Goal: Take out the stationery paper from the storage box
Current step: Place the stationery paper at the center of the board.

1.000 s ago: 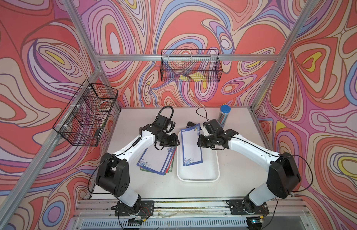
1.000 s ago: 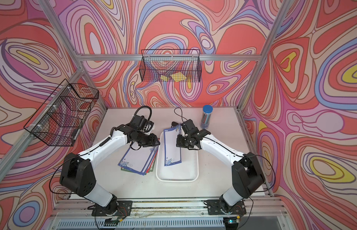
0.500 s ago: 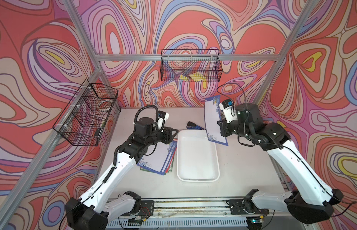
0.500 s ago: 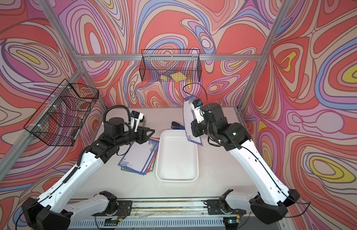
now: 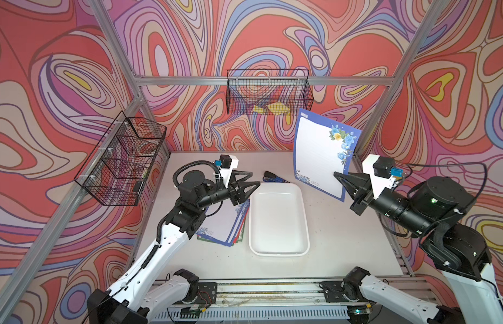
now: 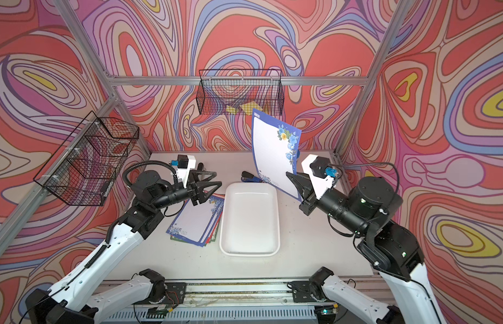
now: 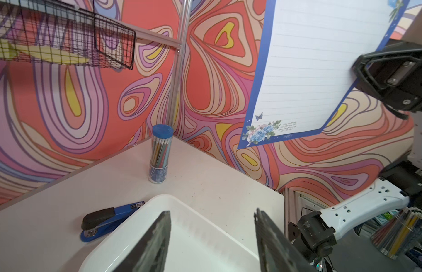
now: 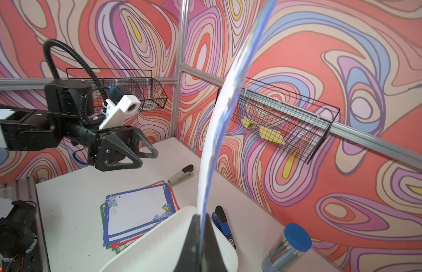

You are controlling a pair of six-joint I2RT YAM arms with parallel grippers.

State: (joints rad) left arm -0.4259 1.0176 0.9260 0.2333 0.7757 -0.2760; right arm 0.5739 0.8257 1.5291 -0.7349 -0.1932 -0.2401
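My right gripper (image 5: 336, 175) is shut on the right edge of a blue-bordered sheet of stationery paper (image 5: 319, 151), which stands upright in the air above the table, right of the storage box. From the right wrist the sheet (image 8: 217, 141) shows edge-on, curving up from the closed jaws (image 8: 200, 217). The storage box (image 5: 278, 221) is a white tray with nothing in it. A fanned pile of stationery paper (image 5: 225, 224) lies on the table at its left side. My left gripper (image 5: 254, 177) hovers open and empty over the pile's far end, beside the box's far left corner.
A blue stapler (image 5: 272, 177) lies just behind the box, and a grey stapler (image 8: 180, 176) lies further left. A clear tube of pencils (image 7: 159, 153) stands in the back right corner. A wire basket (image 5: 268, 92) with yellow notes hangs on the back wall; another basket (image 5: 121, 160) hangs on the left wall.
My right gripper has lifted the blue-bordered sheet out of the box, up and to the right. My left gripper has risen off the pile and opened wider.
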